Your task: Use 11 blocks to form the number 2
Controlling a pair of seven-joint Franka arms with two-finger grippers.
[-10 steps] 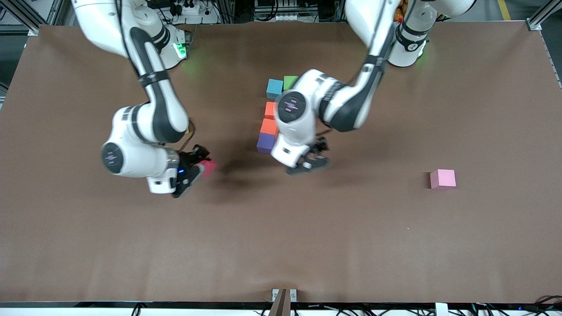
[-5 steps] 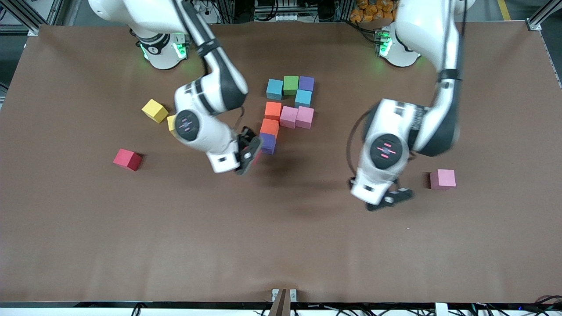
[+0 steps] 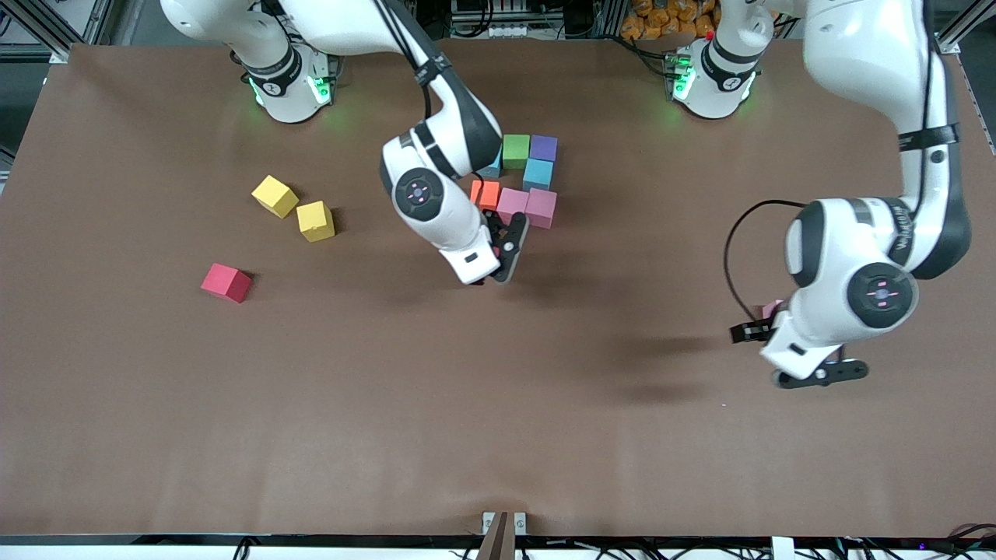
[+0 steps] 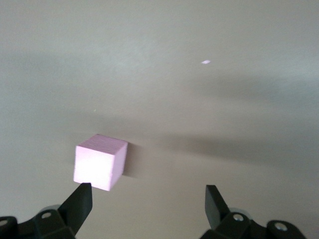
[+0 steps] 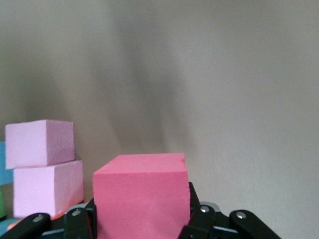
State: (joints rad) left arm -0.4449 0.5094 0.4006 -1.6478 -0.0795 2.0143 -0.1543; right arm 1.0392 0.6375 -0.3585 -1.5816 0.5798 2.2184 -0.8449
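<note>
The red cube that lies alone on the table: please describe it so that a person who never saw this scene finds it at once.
Start from the cluster of coloured blocks mid-table and go toward the right arm's end, past the two yellow cubes. The red cube lies alone, nearer to the front camera than those. It is the only red one on the table, touching nothing.

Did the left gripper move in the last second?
Yes. The left gripper travelled from beside the block cluster toward the left arm's end of the table; it now hangs open by the lone pink block.
</note>
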